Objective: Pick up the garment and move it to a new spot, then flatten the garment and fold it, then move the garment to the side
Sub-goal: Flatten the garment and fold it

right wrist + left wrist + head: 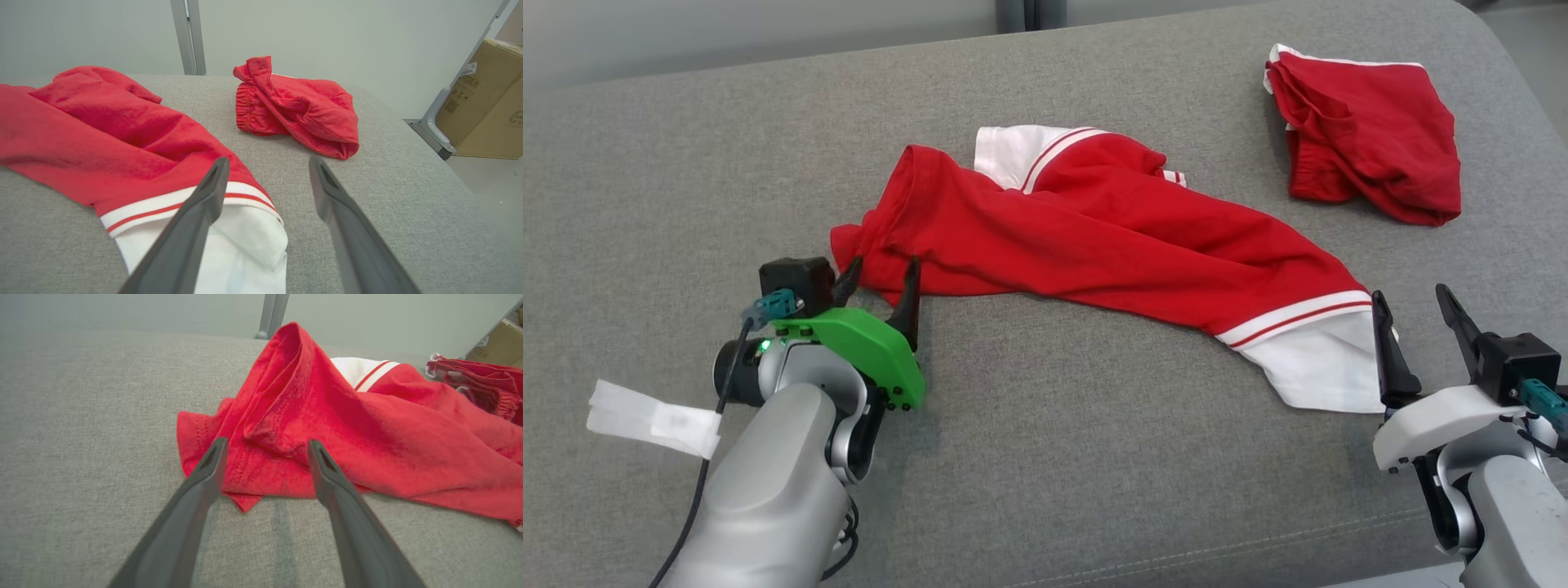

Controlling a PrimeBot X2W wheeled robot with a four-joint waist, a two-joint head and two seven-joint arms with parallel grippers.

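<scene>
One red garment (1111, 237) with white cuffs lies crumpled across the middle of the grey cushion (1045, 457). The left gripper (884, 265) stands wide open at its red end and the right gripper (1410, 294) wide open at its white cuff, both empty. Another red bundle (1372, 139) sits far right.

In the right wrist view, the cardboard box (486, 102) at 3 o'clock is cut by the edge, its labels too small to read. The red-and-white garment (102, 134) runs off at 9 o'clock, its white cuff (245, 245) at 6 o'clock. In the left wrist view, the crumpled red garment (482, 384) is cut off at 3 to 4 o'clock.
</scene>
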